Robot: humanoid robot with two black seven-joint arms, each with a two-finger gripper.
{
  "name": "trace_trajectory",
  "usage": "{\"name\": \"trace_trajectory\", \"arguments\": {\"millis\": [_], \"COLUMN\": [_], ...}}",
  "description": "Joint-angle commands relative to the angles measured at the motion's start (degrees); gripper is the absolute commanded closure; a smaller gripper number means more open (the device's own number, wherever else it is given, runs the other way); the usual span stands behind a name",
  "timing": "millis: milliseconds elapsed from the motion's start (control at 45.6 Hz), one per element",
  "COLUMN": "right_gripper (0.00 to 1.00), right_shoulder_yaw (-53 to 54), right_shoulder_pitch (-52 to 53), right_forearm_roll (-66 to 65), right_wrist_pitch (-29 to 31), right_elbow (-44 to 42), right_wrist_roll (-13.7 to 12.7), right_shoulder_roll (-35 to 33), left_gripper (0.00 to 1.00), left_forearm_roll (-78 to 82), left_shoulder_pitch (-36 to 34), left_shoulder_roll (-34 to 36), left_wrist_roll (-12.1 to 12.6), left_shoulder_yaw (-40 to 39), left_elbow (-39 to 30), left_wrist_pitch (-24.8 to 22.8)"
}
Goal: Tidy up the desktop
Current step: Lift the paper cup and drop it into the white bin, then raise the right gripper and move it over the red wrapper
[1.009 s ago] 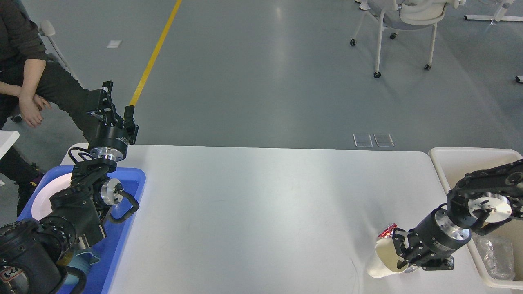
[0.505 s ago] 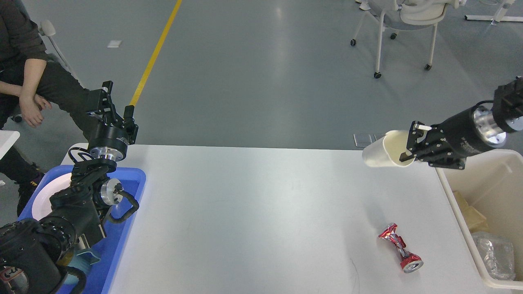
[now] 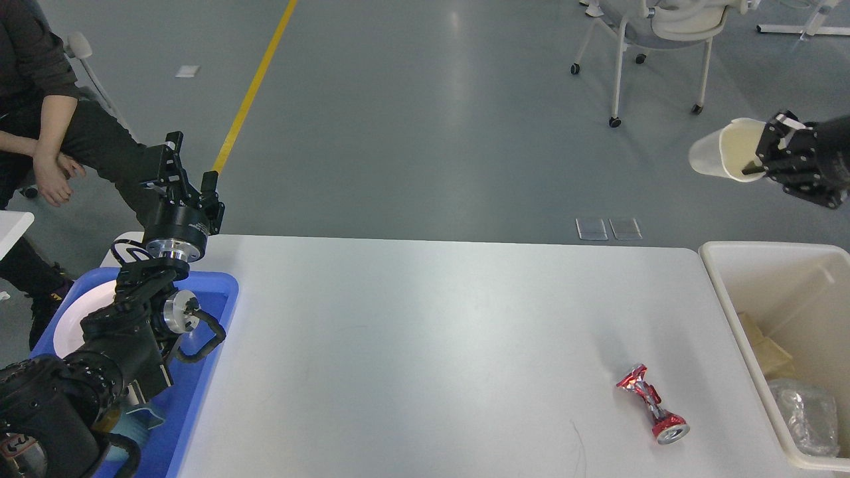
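Observation:
The white desktop (image 3: 412, 345) fills the middle of the head view. A crushed red can (image 3: 651, 410) lies on it at the near right. My right gripper (image 3: 764, 149) is shut on the rim of a cream paper cup (image 3: 720, 158) and holds it tilted high at the far right, above the cream bin (image 3: 724, 279). My left gripper (image 3: 189, 166) points forward, about level, above the far left corner of the desktop, open and empty.
A blue tray (image 3: 219, 292) with a white plate (image 3: 66, 332) sits at the left edge under my left arm. The cream bin holds crumpled paper and clear plastic. A seated person (image 3: 46, 133) is at the far left. A wheeled chair stands beyond the table.
My right gripper lifted the paper cup from beside the red can and carried it up and to the right, above the bin. The left arm has not moved.

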Motion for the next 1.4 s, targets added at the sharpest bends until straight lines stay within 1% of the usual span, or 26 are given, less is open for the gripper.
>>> {"name": "trace_trajectory", "arguments": {"millis": [0,44,132,176,241,285,329,351,373,461,549,724,834,900,965,1075,1141,1207,1294,1382], "right_gripper": [1.0,1.0,0.99,0.95,0.69,0.49,0.25,0.1,0.0,0.0,0.0,0.0,0.0,0.0,0.0,0.0,0.0,0.0,0.0,0.0], "right_shoulder_yaw": [0.6,0.7,0.9,1.0,0.9,0.7,0.6,0.6,0.7,0.8,0.8,0.4,-0.2,-1.9,-4.6,-11.5,-16.5,-19.3,-19.4,-19.0], "right_shoulder_pitch": [-12.4,-16.8,-25.1,-28.4,-33.9,-36.6,-39.1,-40.2,-41.1,-43.5,-45.0,-43.6,-34.3,-28.7,-20.9,-5.9,2.5,9.6,15.8,20.0], "right_forearm_roll": [0.1,0.1,0.1,0.1,0.1,0.1,0.1,0.1,0.1,0.1,0.1,0.2,0.4,0.6,0.6,0.6,0.4,-0.1,-1.0,-1.7], "right_wrist_pitch": [-9.4,-12.3,-16.0,-16.6,-17.5,-17.6,-17.6,-17.6,-17.6,-17.6,-17.6,-17.7,-16.8,-16.7,-16.4,-15.6,-12.4,-7.1,0.2,9.5], "right_elbow": [-10.5,-13.9,-20.6,-23.7,-28.0,-30.0,-31.9,-32.9,-33.8,-35.3,-35.4,-35.2,-33.7,-30.4,-24.9,-11.0,-3.2,3.2,8.1,10.3], "right_wrist_roll": [0.1,0.1,0.2,0.1,0.2,0.2,0.2,0.2,0.3,0.2,0.2,0.4,0.6,0.5,0.6,0.6,0.7,0.8,0.8,1.1], "right_shoulder_roll": [0.6,2.0,6.1,7.6,10.1,11.9,13.8,14.7,15.5,18.1,18.8,19.4,19.5,19.5,19.5,20.6,21.6,23.3,25.2,27.3], "left_gripper": [0.03,0.03,0.04,0.03,0.04,0.04,0.03,0.03,0.03,0.03,0.04,0.04,0.03,0.04,0.03,0.03,0.03,0.03,0.03,0.03], "left_forearm_roll": [0.0,0.0,0.0,0.0,0.0,0.0,0.0,0.0,0.0,0.0,0.0,0.0,0.0,0.0,0.0,0.0,0.0,0.0,0.0,0.0], "left_shoulder_pitch": [0.0,0.0,0.0,0.0,0.0,0.0,0.0,0.0,0.0,0.0,0.0,0.0,0.0,0.0,0.0,0.0,0.0,0.0,0.0,0.0], "left_shoulder_roll": [0.0,0.0,0.0,0.0,0.0,0.0,0.0,0.0,0.0,0.0,-0.1,0.0,0.0,0.0,0.0,0.0,0.0,0.0,0.0,0.0], "left_wrist_roll": [0.0,0.0,0.0,0.0,0.0,0.0,0.0,0.0,0.0,0.0,0.0,0.0,0.0,0.0,0.0,0.0,0.0,0.0,0.0,0.0], "left_shoulder_yaw": [0.0,0.0,0.0,0.0,0.0,0.0,0.0,0.0,0.0,0.0,0.0,0.0,0.0,0.0,0.0,0.0,0.0,0.0,0.0,0.0], "left_elbow": [0.0,0.0,0.0,0.0,0.0,0.0,0.0,0.0,0.0,0.0,0.0,0.0,0.0,0.0,0.0,0.0,0.0,0.0,0.0,0.0], "left_wrist_pitch": [0.0,0.0,0.0,0.0,0.0,0.0,0.0,0.0,0.0,0.0,0.0,0.0,0.0,0.0,0.0,0.0,0.0,0.0,0.0,0.0]}}
